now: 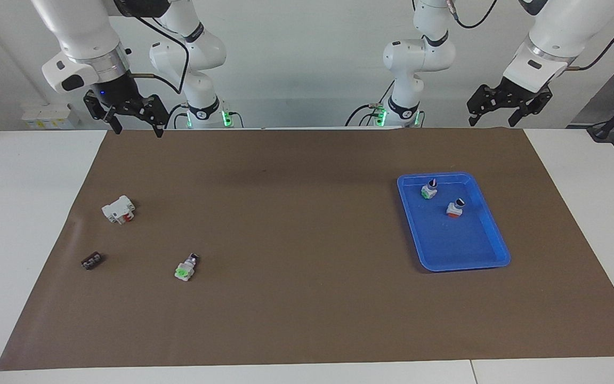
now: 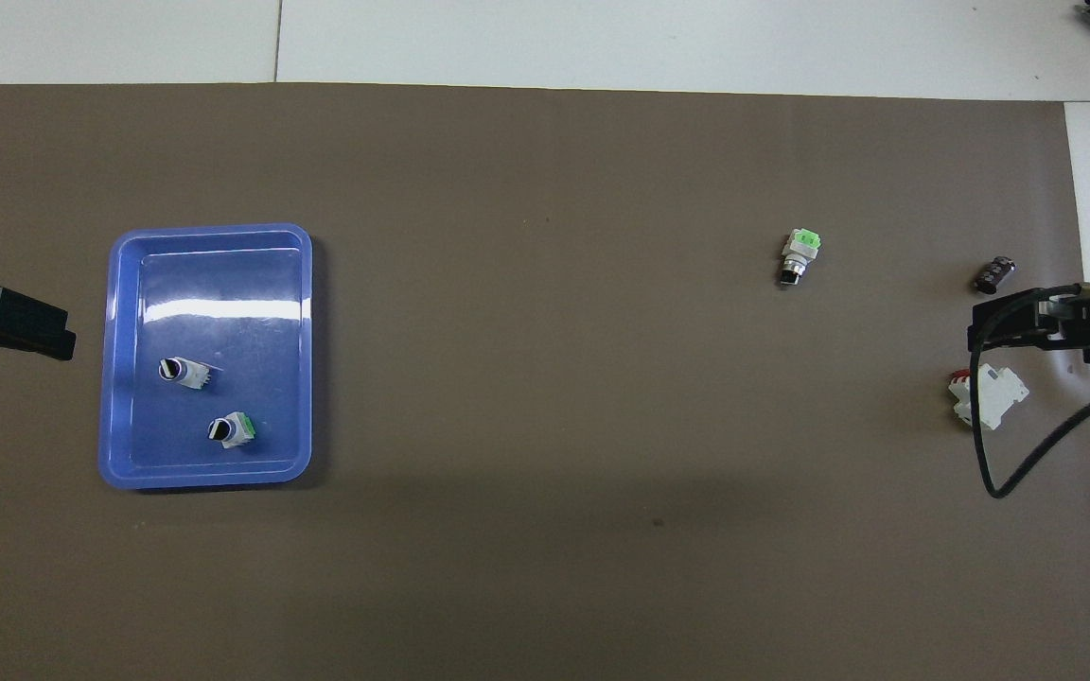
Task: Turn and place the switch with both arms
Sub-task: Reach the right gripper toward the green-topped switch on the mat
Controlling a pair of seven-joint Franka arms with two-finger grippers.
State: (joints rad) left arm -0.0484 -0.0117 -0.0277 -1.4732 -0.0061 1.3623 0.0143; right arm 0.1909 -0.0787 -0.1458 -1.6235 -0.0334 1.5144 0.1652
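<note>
The switch [image 1: 185, 268] lies on its side on the brown mat toward the right arm's end, its green end away from the robots and its knob pointing toward them; it also shows in the overhead view [image 2: 799, 253]. My right gripper [image 1: 136, 125] hangs open and empty in the air over the mat toward the right arm's end, well apart from the switch; its tip shows in the overhead view [image 2: 1018, 322]. My left gripper [image 1: 497, 113] hangs open and empty above the mat toward the left arm's end, and shows in the overhead view [image 2: 34, 326].
A blue tray [image 1: 491, 237] toward the left arm's end holds a second green-ended switch [image 1: 428, 189] and a red-ended one [image 1: 455, 208]. A larger white block with a red part [image 1: 119, 209] and a small dark part [image 1: 91, 261] lie near the right arm's end.
</note>
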